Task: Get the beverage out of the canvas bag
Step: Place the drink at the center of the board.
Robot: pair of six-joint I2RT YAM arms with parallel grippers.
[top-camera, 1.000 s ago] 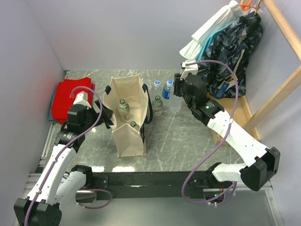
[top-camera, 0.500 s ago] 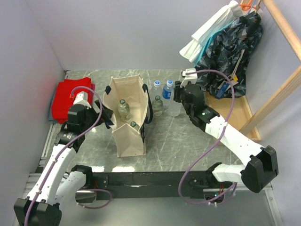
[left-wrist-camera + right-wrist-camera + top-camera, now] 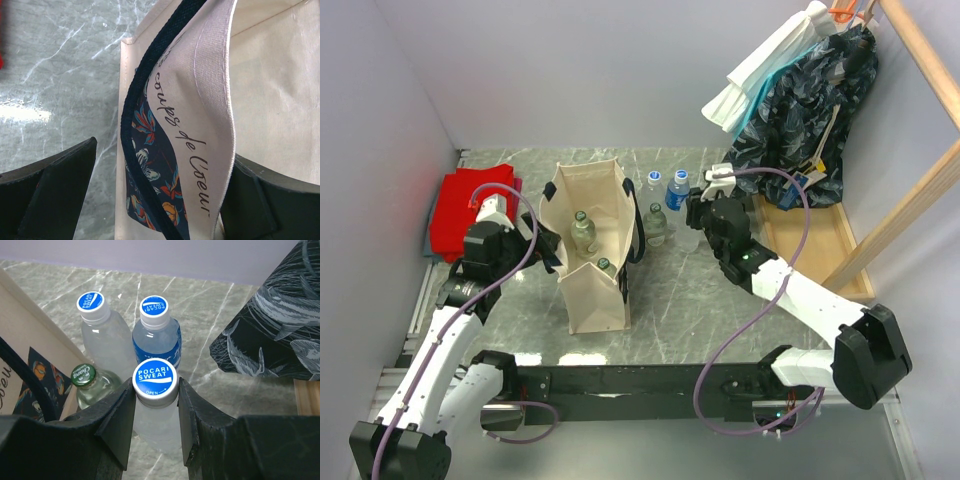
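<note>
The beige canvas bag [image 3: 592, 290] stands upright left of centre, with two glass bottles [image 3: 582, 228] inside it. My right gripper [image 3: 156, 390] is shut on the neck of a clear Pocari Sweat beverage bottle [image 3: 155, 376], upright just right of the bag [image 3: 20, 340]. It stands beside two more blue-capped bottles [image 3: 93, 307] and a green-capped glass one [image 3: 84, 376]. My left gripper [image 3: 160, 200] is open at the bag's left rim. Its jaws straddle the bag wall [image 3: 210, 100] and the navy strap [image 3: 145, 100], the left finger [image 3: 50, 190] clear of the cloth.
A red folded cloth [image 3: 470, 210] lies at the far left by the wall. Dark patterned clothing [image 3: 800, 110] hangs from a wooden rack [image 3: 820, 240] at the right, close to my right arm [image 3: 790, 285]. The loose bottles [image 3: 665, 200] crowd the strip between bag and rack.
My right gripper has come down with the Pocari Sweat bottle, settling by the other bottles. The left arm and the bag have not moved.
</note>
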